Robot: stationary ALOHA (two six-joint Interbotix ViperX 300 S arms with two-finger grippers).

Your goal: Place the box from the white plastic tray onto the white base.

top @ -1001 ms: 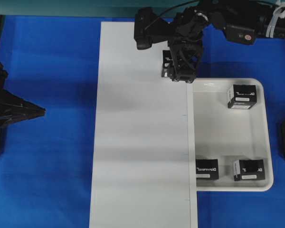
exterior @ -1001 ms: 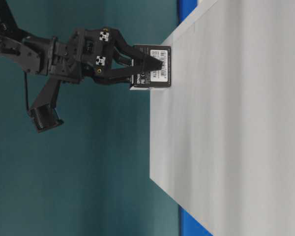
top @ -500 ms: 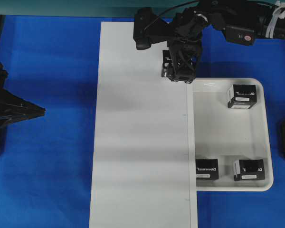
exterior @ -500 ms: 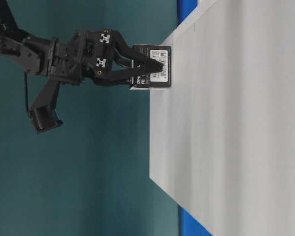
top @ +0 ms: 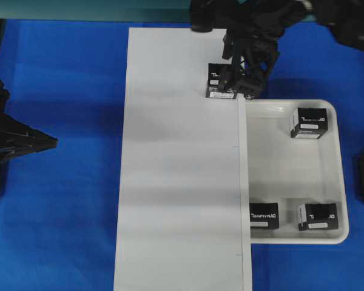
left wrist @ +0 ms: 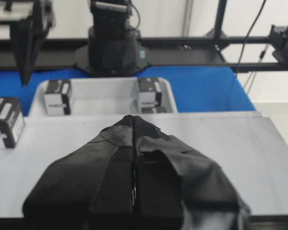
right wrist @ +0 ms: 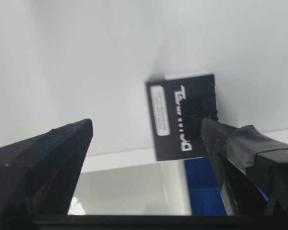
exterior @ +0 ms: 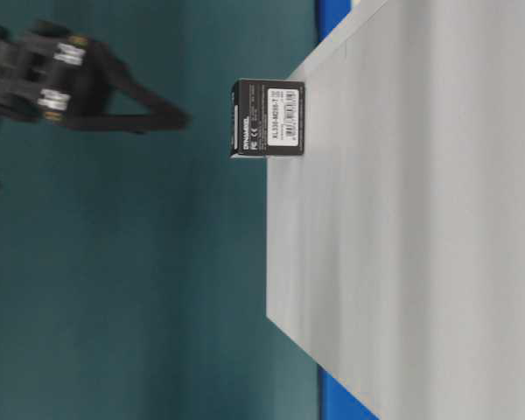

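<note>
Black box (top: 217,81) sits on white base (top: 176,182), far-right edge, beside white plastic tray (top: 343,176). Right gripper (right wrist: 149,143) spread wide, empty, above it; a fingertip snagging could tip the box off. Left gripper (left wrist: 134,122) closed, well apart.

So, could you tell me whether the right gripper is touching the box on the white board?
Apart. The table-level view shows the right gripper clear of the box, with teal background between them.
</note>
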